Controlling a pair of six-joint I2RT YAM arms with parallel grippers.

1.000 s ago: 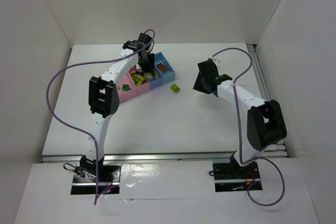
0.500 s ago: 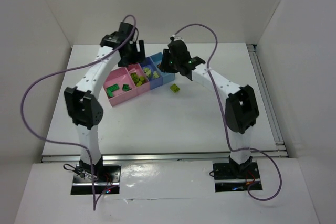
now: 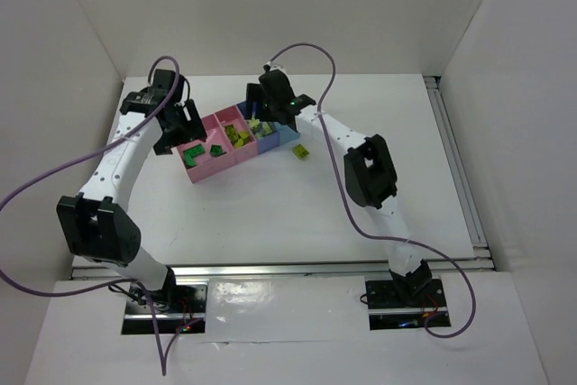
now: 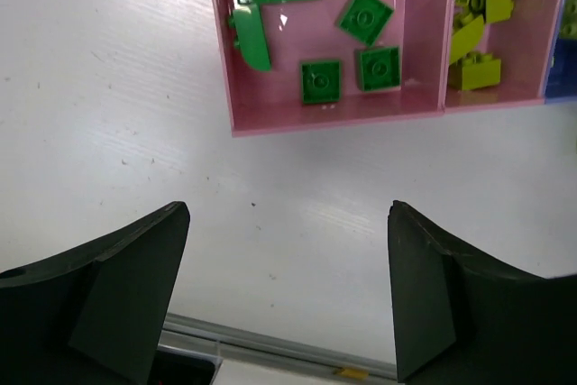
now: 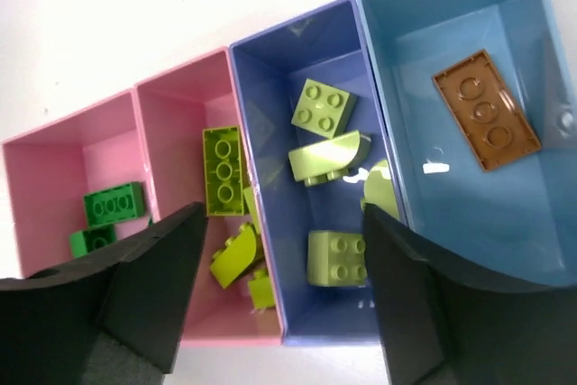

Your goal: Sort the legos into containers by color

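I see the row of four bins (image 3: 206,169) on the table (image 3: 315,214), left of centre, towards the back; one loose brick (image 3: 300,152) lies on the table just right of the row; the leftmost bin (image 4: 270,101) holds five bricks (image 4: 322,80), the next two several each, the rightmost bin (image 5: 460,214) a single flat plate (image 5: 485,110); my left gripper (image 4: 288,214) hangs beside the row's left end, my right gripper (image 5: 281,214) over the middle bins.
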